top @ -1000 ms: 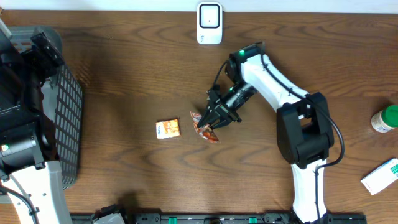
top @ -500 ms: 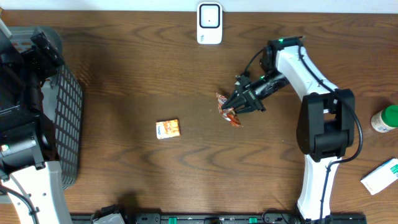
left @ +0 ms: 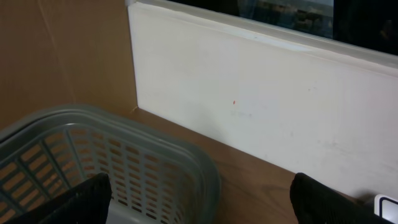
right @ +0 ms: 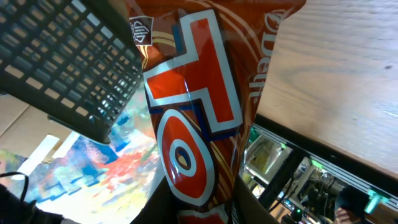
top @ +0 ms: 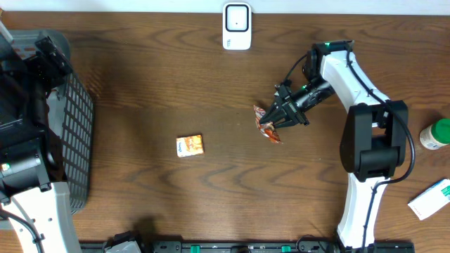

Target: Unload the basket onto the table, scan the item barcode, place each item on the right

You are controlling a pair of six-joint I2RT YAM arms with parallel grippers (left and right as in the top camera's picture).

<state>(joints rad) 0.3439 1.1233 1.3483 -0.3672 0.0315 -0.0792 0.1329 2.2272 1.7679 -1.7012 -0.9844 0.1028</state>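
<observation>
Snack packet: the crinkly orange-red foil snack packet [top: 269,131] looked lifted off the brown wooden desk [top: 140,84], a bit right of the middle.
Right end effector: the right end effector [top: 280,119] was narrow and clamped on one end of the packet. The rest of it stuck out past the fingers toward the left, and on the wrist camera it filled most of the view.
Left end effector: the left end effector [left: 202,208] was spread wide, holding nothing, over the grey plastic mesh basket [left: 93,162] way off on the left.
Scanner: the white boxy barcode scanner [top: 237,27] sat at the far edge, well apart from the packet.
Risk, slip: it was a thin pinch on slick foil, so I reckon a quick swing could've twisted it loose.
Risk, no read: I couldn't spot a barcode on the face showing. If it was turned away or creased, the scan probably fails.
Risk, bump: a small orange-and-white box [top: 190,145] lay on the desk to the left of the packet, so a low pass that way could've knocked it.
</observation>
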